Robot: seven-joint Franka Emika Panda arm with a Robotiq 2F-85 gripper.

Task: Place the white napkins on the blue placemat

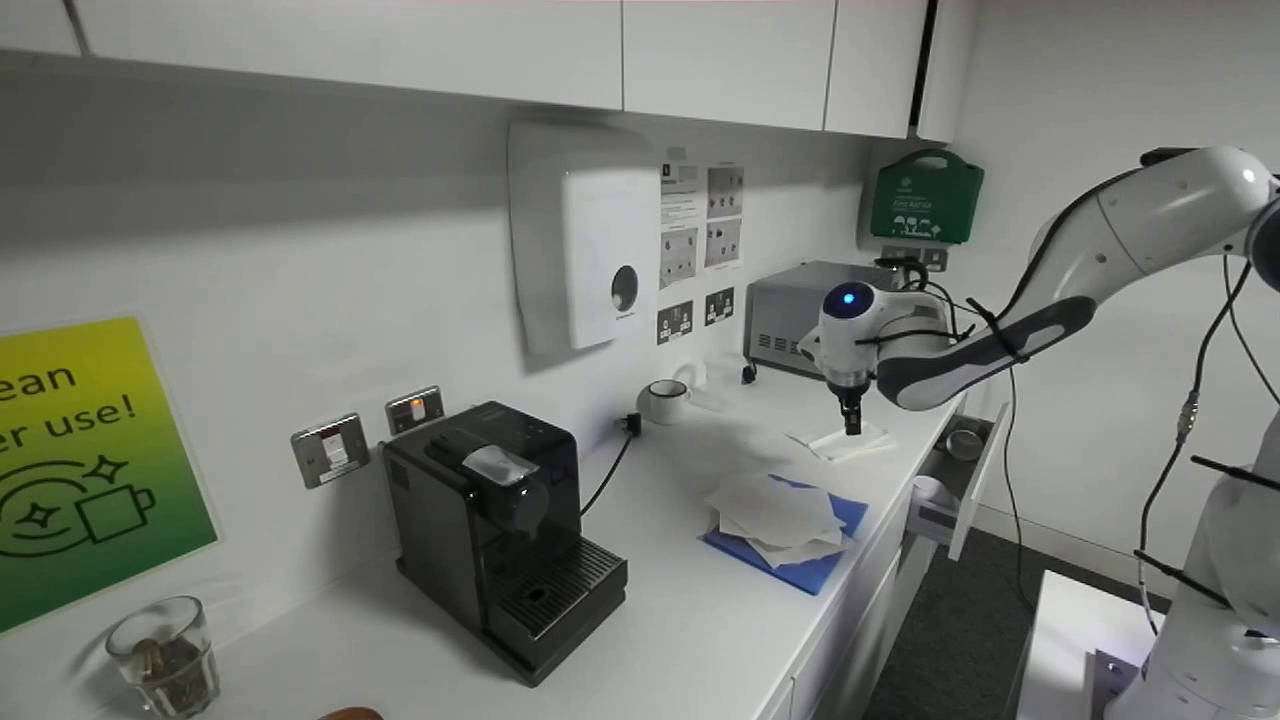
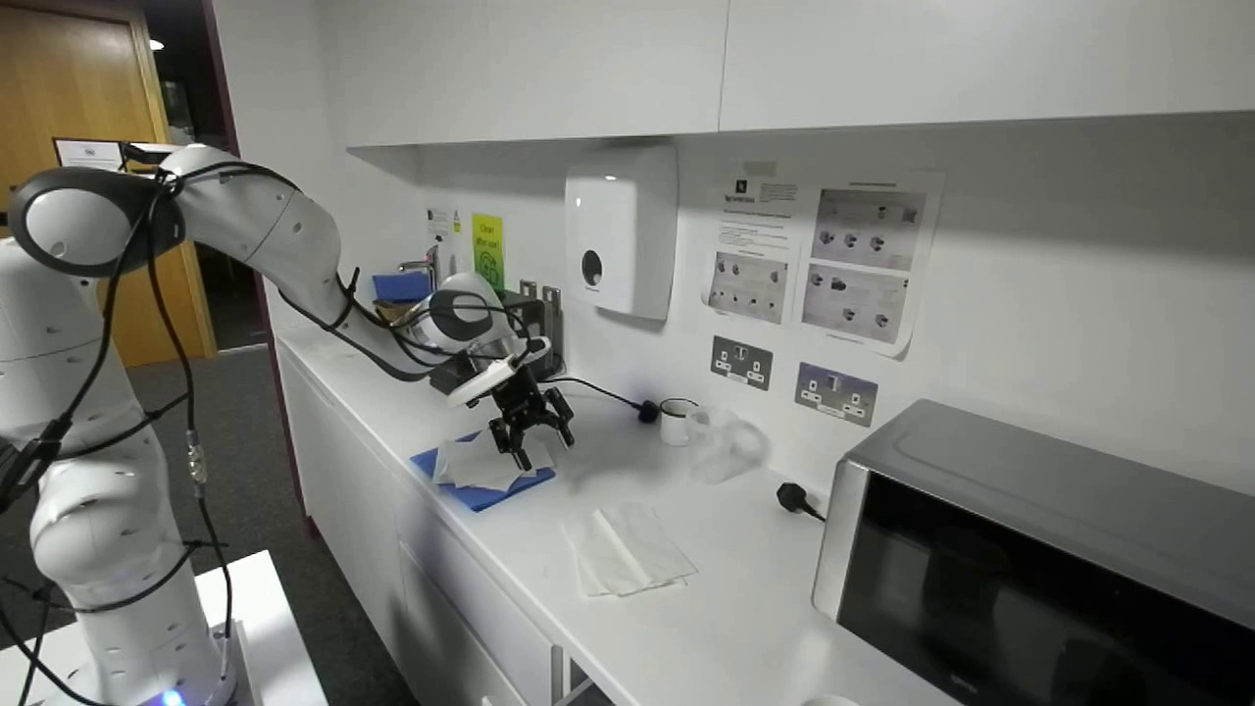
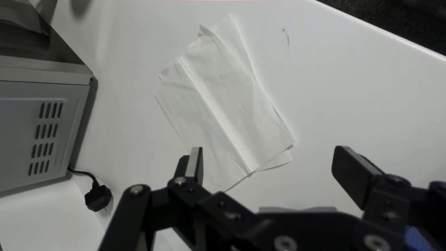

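Several white napkins (image 1: 780, 515) lie loosely stacked on the blue placemat (image 1: 850, 512), whose corners stick out around them. A separate, overlapping pile of white napkins (image 2: 627, 554) rests flat on the bare counter, towards the microwave; a crease runs along its top sheet. Above the counter, between the two piles, hangs my gripper (image 2: 545, 453), pointing down. Its fingers stand wide apart with nothing between them. In the wrist view the counter napkins (image 3: 226, 97) are ahead of the gripper (image 3: 268, 150), their near corner reaching behind the finger (image 3: 195, 164).
A microwave (image 2: 1039, 549) stands beyond the loose napkins, and a black coffee machine (image 1: 500, 540) past the placemat. A mug (image 1: 667, 400) and a clear jug (image 2: 721, 446) are near the wall. Below the counter's edge, a drawer (image 1: 962, 490) is pulled out.
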